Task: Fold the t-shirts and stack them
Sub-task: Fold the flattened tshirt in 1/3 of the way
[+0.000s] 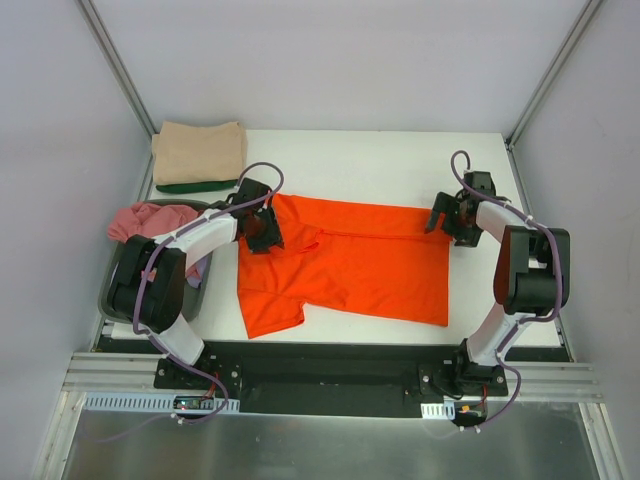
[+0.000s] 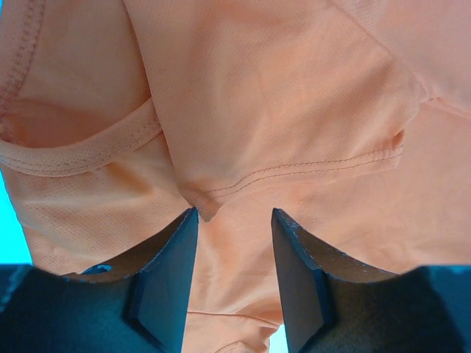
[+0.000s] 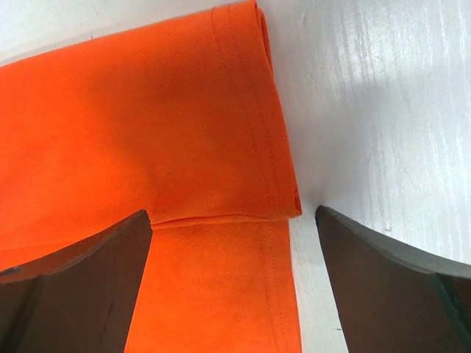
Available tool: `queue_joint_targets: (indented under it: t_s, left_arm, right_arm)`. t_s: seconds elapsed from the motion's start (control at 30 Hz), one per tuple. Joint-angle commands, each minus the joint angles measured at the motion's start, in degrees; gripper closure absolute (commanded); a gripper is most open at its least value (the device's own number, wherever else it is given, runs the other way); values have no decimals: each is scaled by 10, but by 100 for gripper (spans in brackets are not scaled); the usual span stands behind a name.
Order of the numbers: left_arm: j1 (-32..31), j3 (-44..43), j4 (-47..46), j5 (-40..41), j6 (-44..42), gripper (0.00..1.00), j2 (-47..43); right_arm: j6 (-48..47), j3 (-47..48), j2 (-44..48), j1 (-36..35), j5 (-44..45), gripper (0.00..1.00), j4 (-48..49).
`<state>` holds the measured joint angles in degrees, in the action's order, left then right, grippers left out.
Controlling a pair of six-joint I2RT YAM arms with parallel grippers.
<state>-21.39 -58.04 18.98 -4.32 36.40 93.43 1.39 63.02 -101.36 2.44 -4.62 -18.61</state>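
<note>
Here, orange t-shirt [image 1: 360, 270] spread on white table [image 1: 380, 160], pale grey walls [image 1: 330, 60] around

My top camera is fixed high above the orange t-shirt [image 1: 345, 265], on its near side, facing down. It covers the whole garment from far off. My left wrist camera sits close over its collar end, looking past my left gripper [image 2: 234, 213]. My right wrist camera sits close over its hem corner, looking past my right gripper [image 3: 232, 213]. All three views share the orange t-shirt.
</note>
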Motion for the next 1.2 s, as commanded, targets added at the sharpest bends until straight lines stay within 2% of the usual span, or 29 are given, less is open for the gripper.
queue_joint_targets:
  t_s: [0.0, 0.27, 0.7, 1.03, 1.17]
  left_arm:
    - [-1, -28, 11, -12, -13, 57, -2]
    - [-1, -23, 10, 17, -6, 73, 21]
    - [-1, -9, 29, 40, -7, 69, 24]
    - [-1, -1, 40, 86, 0, 72, 24]
    - [-1, -8, 47, 97, 7, 76, 31]
  right_arm:
    - [-5, 19, -9, 5, 8, 4, -15]
    - [-4, 19, -6, 6, 16, 3, -18]
    - [-4, 18, -3, 8, 17, 3, -20]
    - [-3, 18, -2, 10, 16, 3, -20]
    - [-3, 18, -3, 11, 15, 3, -20]
